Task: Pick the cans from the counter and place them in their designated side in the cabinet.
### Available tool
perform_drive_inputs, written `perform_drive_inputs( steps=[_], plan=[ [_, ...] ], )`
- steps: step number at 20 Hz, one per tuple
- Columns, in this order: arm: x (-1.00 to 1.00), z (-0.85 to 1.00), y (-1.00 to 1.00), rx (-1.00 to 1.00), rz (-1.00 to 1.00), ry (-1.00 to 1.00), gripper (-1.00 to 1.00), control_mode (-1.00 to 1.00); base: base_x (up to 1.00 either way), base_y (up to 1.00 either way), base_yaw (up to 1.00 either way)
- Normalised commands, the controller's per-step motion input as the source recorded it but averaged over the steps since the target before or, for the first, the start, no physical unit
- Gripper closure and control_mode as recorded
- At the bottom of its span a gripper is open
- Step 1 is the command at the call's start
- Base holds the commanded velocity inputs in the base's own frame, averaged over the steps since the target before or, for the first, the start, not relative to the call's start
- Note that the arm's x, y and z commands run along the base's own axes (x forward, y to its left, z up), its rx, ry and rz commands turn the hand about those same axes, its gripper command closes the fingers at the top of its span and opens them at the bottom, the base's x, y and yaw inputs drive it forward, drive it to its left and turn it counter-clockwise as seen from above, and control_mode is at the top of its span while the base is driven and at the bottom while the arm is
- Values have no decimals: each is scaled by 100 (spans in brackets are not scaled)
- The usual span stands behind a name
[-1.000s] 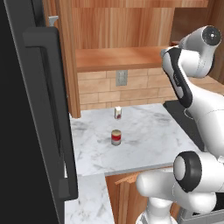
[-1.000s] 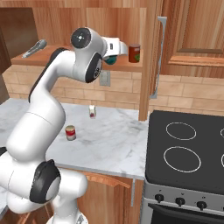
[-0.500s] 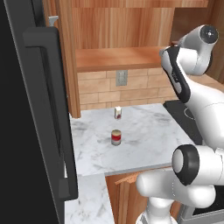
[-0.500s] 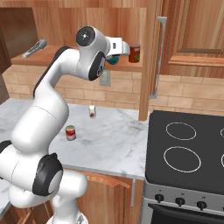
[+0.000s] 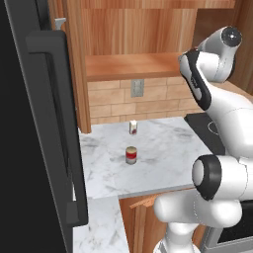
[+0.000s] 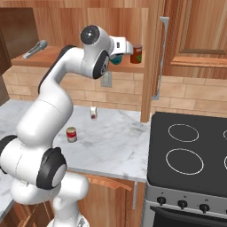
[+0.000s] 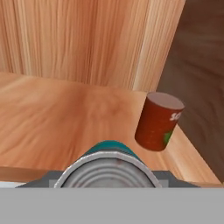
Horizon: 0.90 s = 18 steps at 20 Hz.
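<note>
1. Scanning the left base view: one red-and-tan can point(image 5: 131, 155) stands mid-way on the marble counter point(image 5: 168, 163), with one small white container point(image 5: 133, 127) farther back near the brick wall. One wooden cabinet shelf point(image 5: 128, 66) runs above. Count: one task can on the counter, one container. Risk judged: a later reach for this can could clip the container, since the two sit near each other.

2. Right base view: the gripper point(image 6: 125, 47) is up at the cabinet shelf, with the teal can point(image 6: 116, 59) just below the hand and one dark red can point(image 6: 136, 54) just right of it. One silver fixture sits in front of the shelf's far left. One stovetop point(image 6: 190, 150) sits to the right. Risk judged: drifting right would knock the dark red can.

3. Hand view: the jaws are closed on the teal can, whose silver lid fills the bottom centre; the finger tips are hidden by it. The dark red can stands ahead and right, apart. Risk judged: letting go before the can's base meets the shelf could topple it.
</note>
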Motion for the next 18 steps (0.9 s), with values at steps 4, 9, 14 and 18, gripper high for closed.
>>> perform_drive_inputs(
  steps=[4, 9, 14, 18],
  plan=[
    [13, -4, -2, 0, 0, 0, 100, -100, 0, 0, 0],
    [11, -11, 0, 0, 0, 0, 100, -100, 0, 0, 0],
    [15, -10, 0, 0, 0, 0, 100, -100, 0, 0, 0],
    [17, -5, 0, 0, 0, 0, 100, -100, 0, 0, 0]
  ],
)
